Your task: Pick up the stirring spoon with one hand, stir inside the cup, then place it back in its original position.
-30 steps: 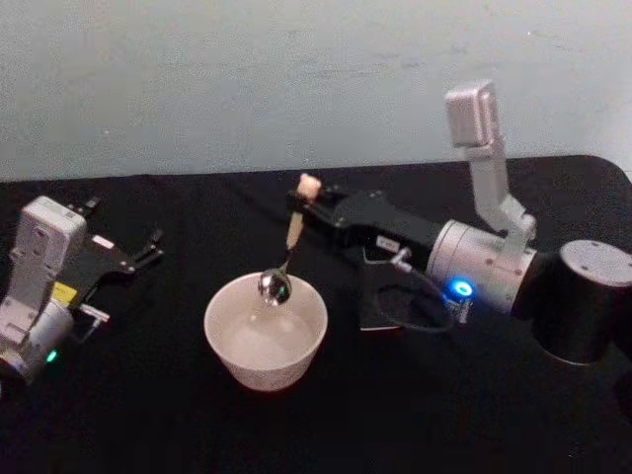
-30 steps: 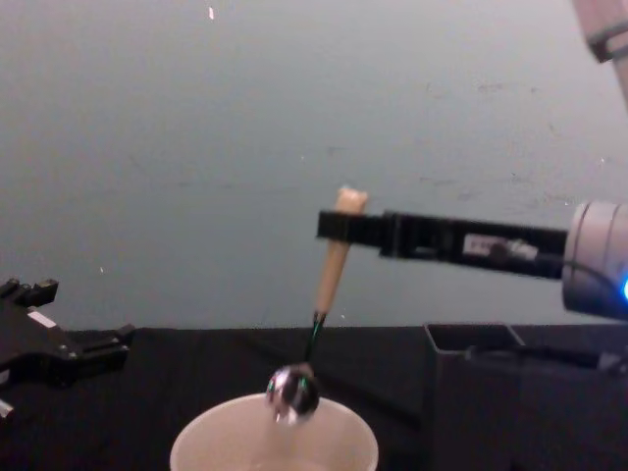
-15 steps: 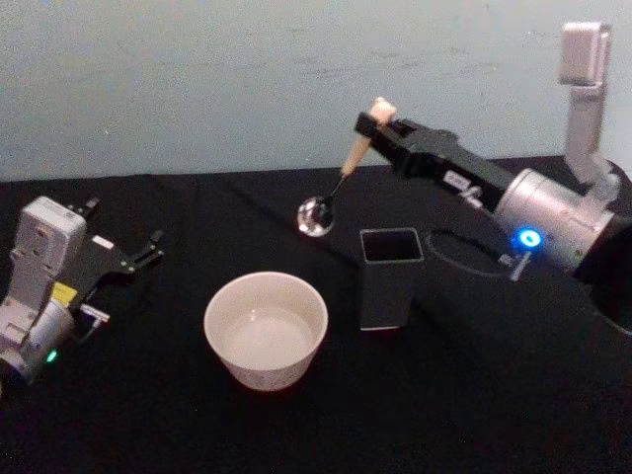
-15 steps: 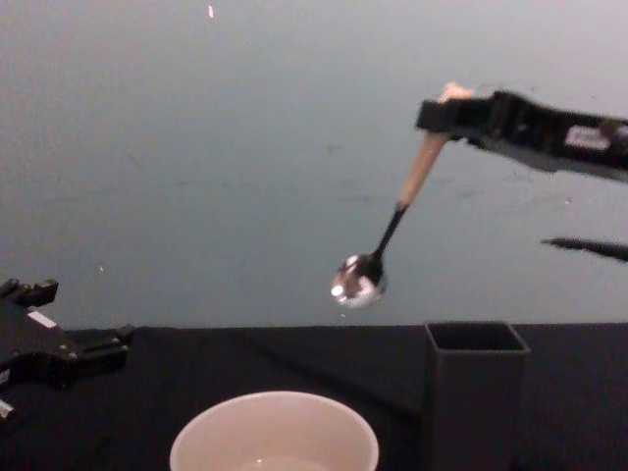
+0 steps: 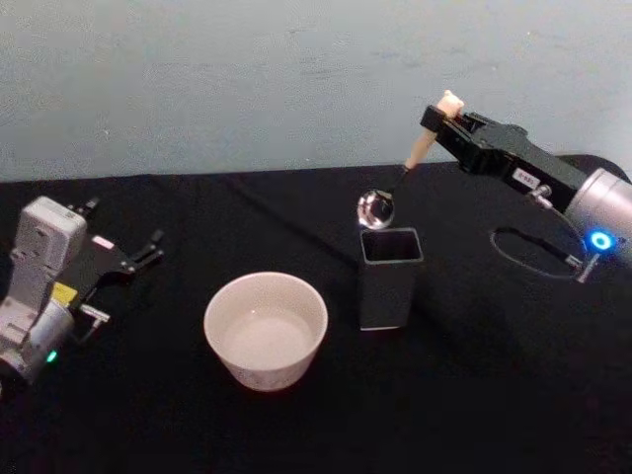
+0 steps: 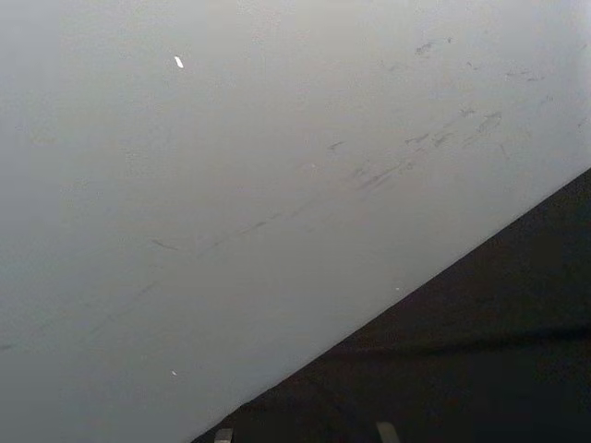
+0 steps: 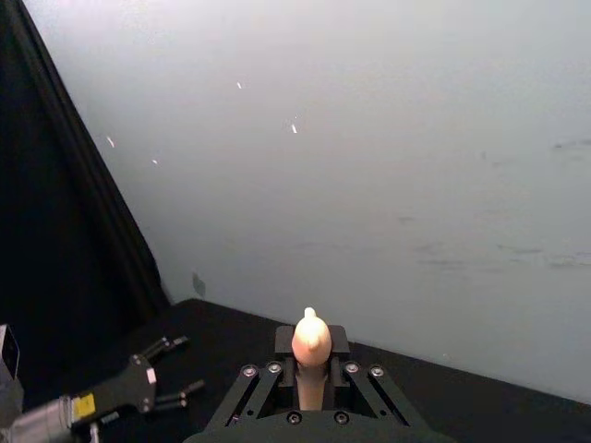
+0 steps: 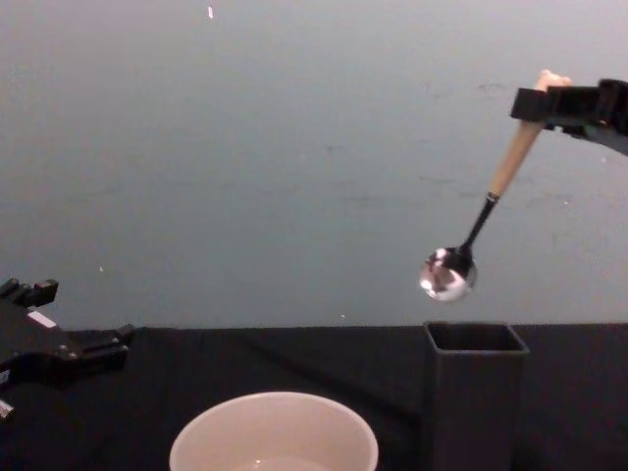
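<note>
Pale grey-blue wall (image 5: 247, 79) behind; black table (image 5: 474, 415) in front.

Right tool (image 5: 441, 120): raised over the table's right rear, clamped on the upper handle of the stirring spoon, bear head just above the fingers.

Left tool (image 5: 150, 249): low at the table's left, fingers spread, holding nothing.

Cup (image 5: 266, 330): cream-white, upright at centre front.

Holder (image 5: 388, 278): dark grey, square, just right of the cup.

Stirring spoon (image 8: 488, 201): in the air, tilted, bowl down, just above the holder's mouth, not touching it.
</note>
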Controlling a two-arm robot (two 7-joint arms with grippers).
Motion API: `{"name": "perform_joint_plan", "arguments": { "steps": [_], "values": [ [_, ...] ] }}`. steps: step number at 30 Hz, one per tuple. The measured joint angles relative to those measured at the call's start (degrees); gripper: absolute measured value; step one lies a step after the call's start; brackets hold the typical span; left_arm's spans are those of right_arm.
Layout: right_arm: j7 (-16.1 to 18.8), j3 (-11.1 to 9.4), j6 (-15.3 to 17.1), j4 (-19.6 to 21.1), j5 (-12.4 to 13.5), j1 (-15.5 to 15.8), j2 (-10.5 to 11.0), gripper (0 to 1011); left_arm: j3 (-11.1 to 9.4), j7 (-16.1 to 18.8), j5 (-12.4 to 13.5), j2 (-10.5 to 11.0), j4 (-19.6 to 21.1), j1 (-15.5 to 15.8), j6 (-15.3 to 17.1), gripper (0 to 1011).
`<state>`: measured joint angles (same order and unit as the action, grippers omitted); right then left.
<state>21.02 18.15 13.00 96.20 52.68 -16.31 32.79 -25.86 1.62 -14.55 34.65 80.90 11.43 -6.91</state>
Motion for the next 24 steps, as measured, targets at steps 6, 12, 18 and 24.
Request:
{"name": "perform_joint_plan", "arguments": {
  "steps": [6, 12, 18, 24],
  "values": [
    [0.2, 0.1, -0.8, 0.7, 0.2, 1.1, 2.0, 212, 0.0, 0.0, 0.0, 0.0, 0.0, 0.0, 0.0, 1001],
    [0.2, 1.0, -1.5, 0.9, 0.2, 1.6, 3.5, 211, 0.0, 0.0, 0.0, 0.0, 0.0, 0.0, 0.0, 1001],
    [-0.5, 2.3, -1.9, -0.1, -0.4, 1.4, 3.6, 212, 0.0, 0.0, 0.0, 0.0, 0.0, 0.0, 0.0, 1001],
    [-0.9, 3.8, -1.9, -1.8, -1.8, 0.4, 2.9, 212, 0.0, 0.0, 0.0, 0.0, 0.0, 0.0, 0.0, 1001]
  ]
}}
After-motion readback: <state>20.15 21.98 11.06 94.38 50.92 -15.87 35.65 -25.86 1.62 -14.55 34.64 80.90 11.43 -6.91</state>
